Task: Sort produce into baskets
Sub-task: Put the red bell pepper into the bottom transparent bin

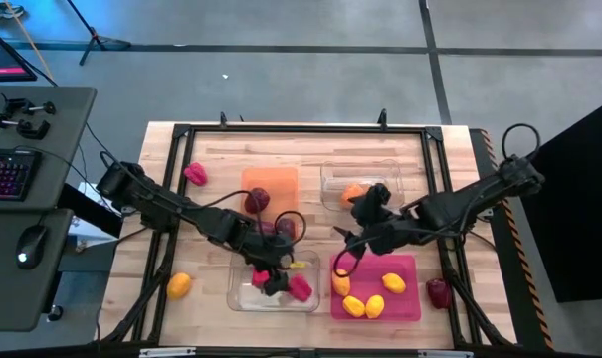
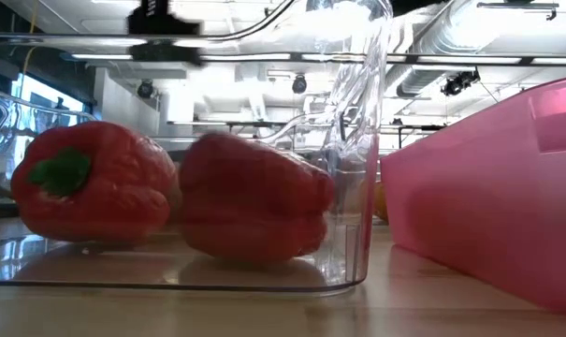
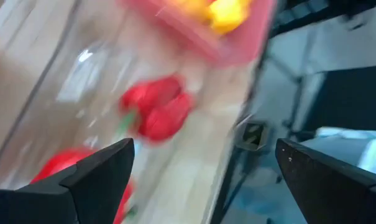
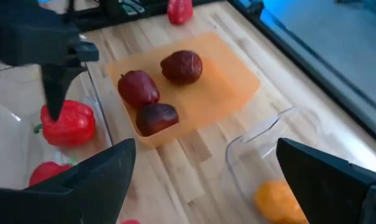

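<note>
Low view, foreground: two glossy red peppers, one showing a green stem, lie inside a clear basket at centre-left; the magenta basket stands just beside it at right. High view, lower centre: the left gripper, fingers spread wide and empty, hangs over the clear basket above the peppers. The right gripper, likewise spread and empty, sits over the magenta basket's upper left corner; yellow lemons lie within. Farther up, maroon fruits rest in the orange basket. Surface: pale wooden table. Beyond: grey floor, a desk with keyboard at far left.
</note>
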You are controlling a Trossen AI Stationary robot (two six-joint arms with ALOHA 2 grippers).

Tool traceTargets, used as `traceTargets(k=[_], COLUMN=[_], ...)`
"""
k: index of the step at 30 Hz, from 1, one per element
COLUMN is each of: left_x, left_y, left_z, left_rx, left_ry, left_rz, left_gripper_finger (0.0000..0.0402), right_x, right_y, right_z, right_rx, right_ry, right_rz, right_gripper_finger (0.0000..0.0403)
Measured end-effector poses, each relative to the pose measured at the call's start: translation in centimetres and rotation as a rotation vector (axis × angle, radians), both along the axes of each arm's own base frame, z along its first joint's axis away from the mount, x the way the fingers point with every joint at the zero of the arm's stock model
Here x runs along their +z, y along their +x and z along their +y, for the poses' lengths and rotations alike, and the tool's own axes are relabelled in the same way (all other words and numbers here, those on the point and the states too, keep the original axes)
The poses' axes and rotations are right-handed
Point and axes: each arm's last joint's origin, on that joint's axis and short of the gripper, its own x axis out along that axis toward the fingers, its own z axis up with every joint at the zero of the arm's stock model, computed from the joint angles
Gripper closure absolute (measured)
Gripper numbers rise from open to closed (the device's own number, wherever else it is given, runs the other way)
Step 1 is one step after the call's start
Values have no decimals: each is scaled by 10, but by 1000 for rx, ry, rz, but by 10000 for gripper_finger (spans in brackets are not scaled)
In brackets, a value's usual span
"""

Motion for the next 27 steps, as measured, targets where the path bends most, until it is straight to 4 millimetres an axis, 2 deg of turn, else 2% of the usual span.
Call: traceTargets(k=[2, 6, 11, 14, 17, 19, 22, 25, 27], left_x=[-5, -8, 12, 27, 36, 29, 4, -24, -39], left_y=[-5, -29, -55, -65, -86, -107, -136, -153, -158], left_z=[7, 33, 59, 82, 116, 141, 171, 187, 194], left_rx=[21, 24, -29, 99, 326, 517, 819, 1044, 1112], left_ry=[27, 170, 450, 600, 692, 681, 523, 335, 263], left_rz=[85, 315, 342, 303, 316, 350, 363, 309, 265], left_gripper_finger=[23, 23, 23, 23, 23, 23, 23, 23, 23], right_x=[6, 15, 17, 17, 17, 18, 19, 22, 24], right_y=[-5, -12, -9, -5, 0, 3, 6, 9, 10], right_z=[-2, -8, -22, -37, -57, -73, -101, -128, -145], right_rx=[27, 49, -21, -70, -145, -210, -316, -395, -428], right_ry=[-27, -98, -211, -223, -224, -217, -190, -147, -111], right_rz=[-3, -8, -1, 13, 22, 16, -9, -50, -81], right_gripper_finger=[24, 24, 24, 24, 24, 24, 24, 24, 24])
